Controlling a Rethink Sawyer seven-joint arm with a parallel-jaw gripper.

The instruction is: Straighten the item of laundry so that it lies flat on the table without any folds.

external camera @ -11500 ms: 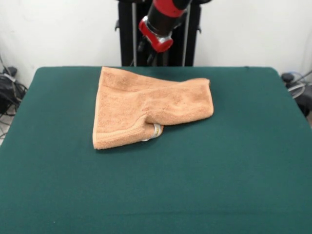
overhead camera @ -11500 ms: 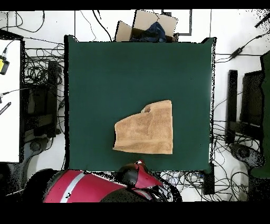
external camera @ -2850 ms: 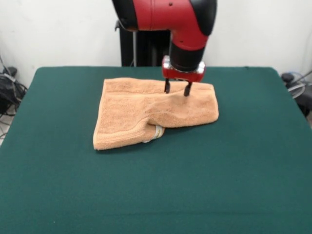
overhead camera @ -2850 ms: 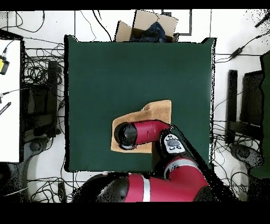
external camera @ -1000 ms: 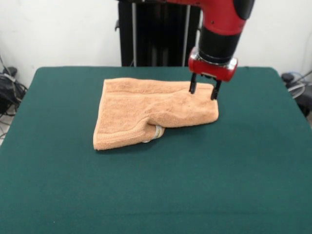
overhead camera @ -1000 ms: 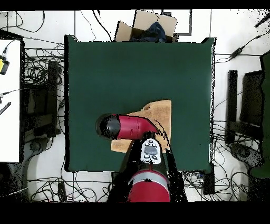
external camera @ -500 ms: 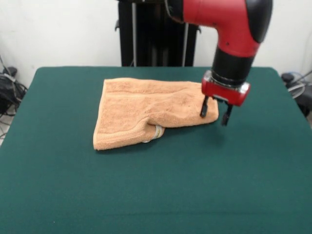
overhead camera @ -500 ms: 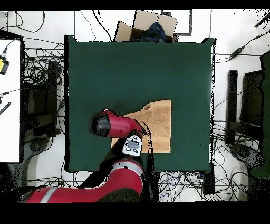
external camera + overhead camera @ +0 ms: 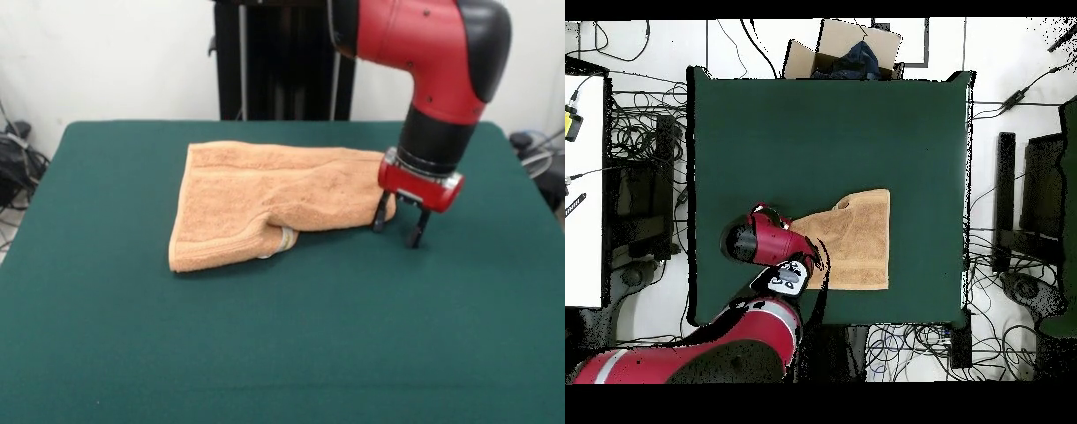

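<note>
The item of laundry (image 9: 265, 194), a peach-orange towel, lies on the green table (image 9: 282, 336) left of centre, partly folded over itself. A small white tag (image 9: 284, 237) peeks from under the fold at its near edge. My gripper (image 9: 396, 232) is open and hangs low at the towel's right-hand corner. One fingertip (image 9: 380, 224) is right at the towel's edge; the other stands over bare felt. Nothing is held between them. In the overhead view the towel (image 9: 857, 240) shows right of the red wrist (image 9: 755, 240), which hides the gripper and the towel's left corner.
A dark pedestal (image 9: 282, 53) stands behind the table's far edge. Overhead, an open cardboard box (image 9: 850, 48) sits past the top edge, cables (image 9: 635, 130) lie on the floor on both sides, and a white desk (image 9: 583, 190) is at the left.
The gripper has travelled from over the towel's far middle to its right-hand corner and dropped close to the table. The towel's far edge lies flatter than in the earliest frame.
</note>
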